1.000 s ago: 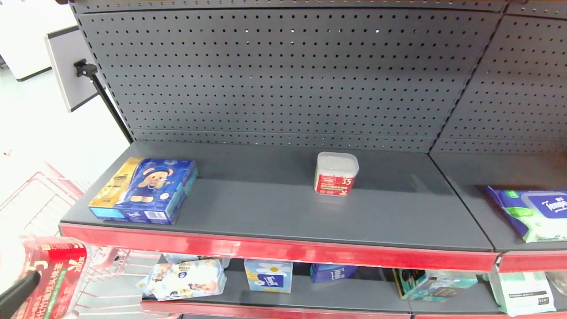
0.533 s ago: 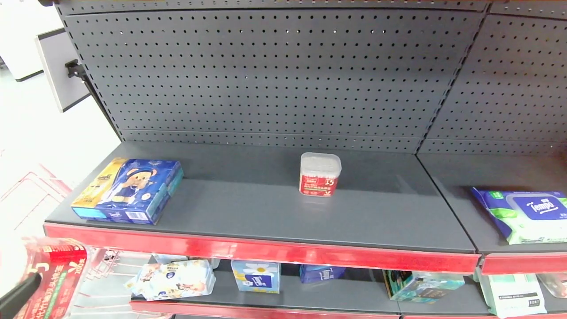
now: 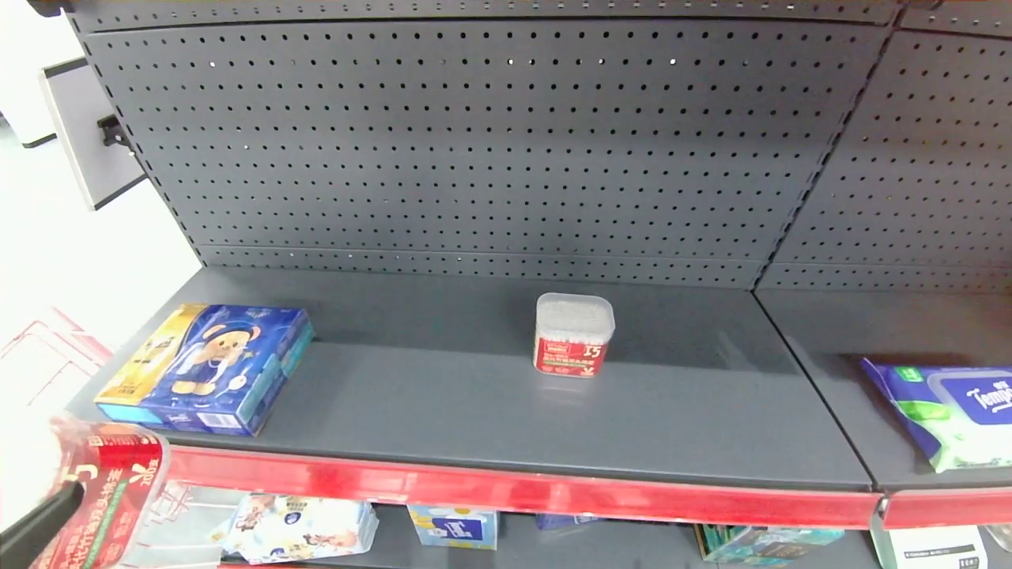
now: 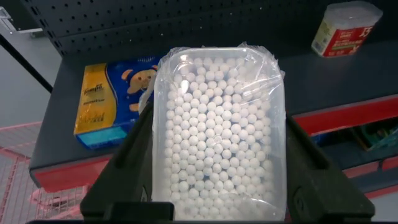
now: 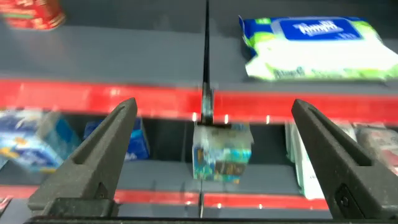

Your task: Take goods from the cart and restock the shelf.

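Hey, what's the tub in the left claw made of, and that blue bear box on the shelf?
The tub: clear, thin, glossy plastic, seemingly film-wrapped; white swab tips show through it. The blue bear box: probably printed cardboard with a glossy finish, judging by crisp folded edges and sheen.

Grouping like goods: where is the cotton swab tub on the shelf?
Head view: the cotton swab tub stands upright midway along the shelf, between the blue bear box at left and the wet wipes pack at right.
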Available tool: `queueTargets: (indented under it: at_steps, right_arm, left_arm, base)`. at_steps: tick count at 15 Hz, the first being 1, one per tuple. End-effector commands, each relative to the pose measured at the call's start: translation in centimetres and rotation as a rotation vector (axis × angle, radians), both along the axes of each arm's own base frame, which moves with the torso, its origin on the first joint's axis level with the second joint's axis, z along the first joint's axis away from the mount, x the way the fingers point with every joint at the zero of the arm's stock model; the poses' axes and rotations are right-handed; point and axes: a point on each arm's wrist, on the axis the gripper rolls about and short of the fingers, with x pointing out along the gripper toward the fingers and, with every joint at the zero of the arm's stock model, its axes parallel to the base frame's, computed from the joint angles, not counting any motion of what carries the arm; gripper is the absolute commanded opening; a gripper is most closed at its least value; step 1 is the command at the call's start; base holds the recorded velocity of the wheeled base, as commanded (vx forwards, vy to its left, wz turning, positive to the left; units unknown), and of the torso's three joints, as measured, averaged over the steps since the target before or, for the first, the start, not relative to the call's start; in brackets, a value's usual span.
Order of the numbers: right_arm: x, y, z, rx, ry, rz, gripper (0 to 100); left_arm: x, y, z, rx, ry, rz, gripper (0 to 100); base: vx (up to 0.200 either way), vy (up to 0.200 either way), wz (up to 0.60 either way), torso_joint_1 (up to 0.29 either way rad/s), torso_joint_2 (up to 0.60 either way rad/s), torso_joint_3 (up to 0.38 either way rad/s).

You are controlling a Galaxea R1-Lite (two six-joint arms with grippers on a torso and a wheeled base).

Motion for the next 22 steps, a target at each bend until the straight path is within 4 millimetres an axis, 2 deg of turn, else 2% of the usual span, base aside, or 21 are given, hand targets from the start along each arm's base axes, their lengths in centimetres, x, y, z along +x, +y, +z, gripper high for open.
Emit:
queueTargets:
  at_steps: [1,6,9,10,11,12,13,14,15,16,17,18,20,21,22]
  right_arm:
    - [0.0,0.0,0.0,0.000,0.001,0.001,100]
    - [0.1,0.0,0.0,-0.003,0.017,0.005,100]
    - [0.3,0.0,0.1,-0.023,0.034,0.003,100]
    - [1.6,0.0,7.2,0.001,0.047,0.008,100]
    - [3.0,0.0,10.7,0.058,0.049,0.006,100]
    - [6.2,0.1,15.8,0.103,0.066,0.042,100]
    - [8.7,0.4,16.2,0.032,0.142,0.106,100]
    - [10.2,0.6,15.8,-0.059,0.191,0.151,100]
    - [13.1,0.9,15.3,-0.137,0.238,0.192,100]
    - [15.5,1.5,14.9,-0.133,0.254,0.270,100]
    - [17.7,2.9,14.4,-0.106,0.289,0.473,100]
    - [19.6,3.5,14.2,-0.083,0.321,0.582,100]
    - [22.6,5.0,13.6,-0.072,0.373,0.727,100]
    - [23.2,5.4,13.4,-0.076,0.382,0.758,100]
    - [25.4,6.2,12.4,-0.114,0.398,0.812,100]
  left_arm:
    - [0.1,0.0,-0.1,0.015,0.002,-0.001,0]
    - [0.1,0.0,0.0,0.021,-0.004,-0.006,0]
    - [0.1,-0.3,0.1,0.011,-0.001,-0.124,0]
    - [0.7,-0.4,0.5,0.017,0.018,-0.127,0]
    - [1.1,-0.5,0.9,0.019,0.025,-0.132,0]
    - [2.2,-0.8,1.9,0.021,0.043,-0.146,0]
    - [3.2,-1.0,2.8,0.021,0.057,-0.163,0]
    - [3.8,-1.2,3.3,0.020,0.060,-0.171,0]
    - [4.3,-1.3,3.7,0.023,0.065,-0.179,0]
    - [4.6,-1.4,3.6,0.040,0.076,-0.190,0]
    - [4.8,-1.4,3.3,0.054,0.088,-0.200,0]
    - [5.2,-1.6,3.2,0.053,0.106,-0.218,0]
    - [5.9,-1.9,3.4,0.041,0.124,-0.299,0]
    - [6.0,-2.0,3.5,0.041,0.124,-0.302,0]
    - [6.4,-2.1,3.5,0.045,0.135,-0.302,0]
  base:
    - [0.000,0.000,0.00,0.000,0.00,0.000]
    - [0.000,0.000,0.00,0.000,0.00,0.000]
    - [0.000,0.000,0.00,0.000,0.00,0.000]
    - [0.000,0.000,0.00,0.000,0.00,0.000]
    - [0.000,0.000,0.00,0.000,0.00,0.000]
    - [0.000,0.000,0.00,0.000,0.00,0.000]
    - [0.000,0.000,0.00,0.000,0.00,0.000]
    - [0.000,0.000,0.00,0.000,0.00,0.000]
    - [0.000,0.000,0.00,0.000,0.00,0.000]
    - [0.000,0.000,0.00,0.000,0.00,0.000]
    - [0.000,0.000,0.00,0.000,0.00,0.000]
    - [0.000,0.000,0.00,0.000,0.00,0.000]
    - [0.000,0.000,0.00,0.000,0.00,0.000]
    - [0.000,0.000,0.00,0.000,0.00,0.000]
    - [0.000,0.000,0.00,0.000,0.00,0.000]
